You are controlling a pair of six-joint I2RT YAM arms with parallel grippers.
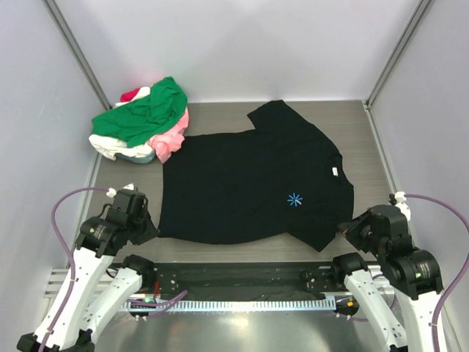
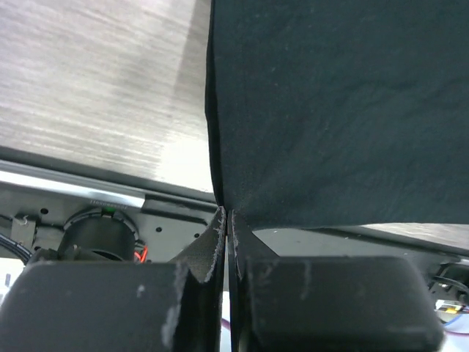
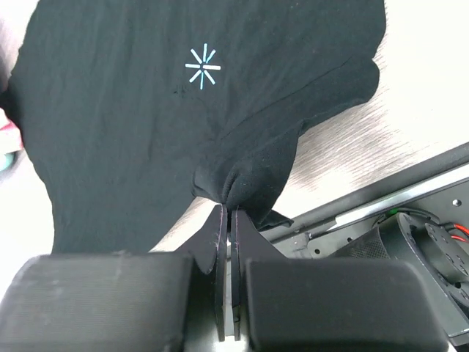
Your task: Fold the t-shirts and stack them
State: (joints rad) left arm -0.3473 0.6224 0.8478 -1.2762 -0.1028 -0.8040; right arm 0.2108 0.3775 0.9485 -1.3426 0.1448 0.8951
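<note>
You are at the very start: nothing is folded and no stack exists yet. The black shirt (image 1: pixel 249 183) lies spread flat on the table (image 1: pixel 366 132) in the middle of the frame, collar to the right and hem to the left, with its blue logo (image 1: pixel 294 199) facing up.

Your left gripper (image 1: pixel 150 229), at lower left, is clenched on the shirt's near hem corner; its wrist view shows the cloth pinched between closed jaws. Your right gripper (image 1: pixel 344 227), at lower right, is clenched on the near sleeve, with fabric bunched at its tips. You look set for the first fold of this shirt, probably by carrying the near edge across.

The other shirts sit in a loose pile (image 1: pixel 143 125) at upper left, green on top with pink, white and red showing beneath. All are unfolded, and the pile lies just beside the black shirt's far hem corner.
</note>
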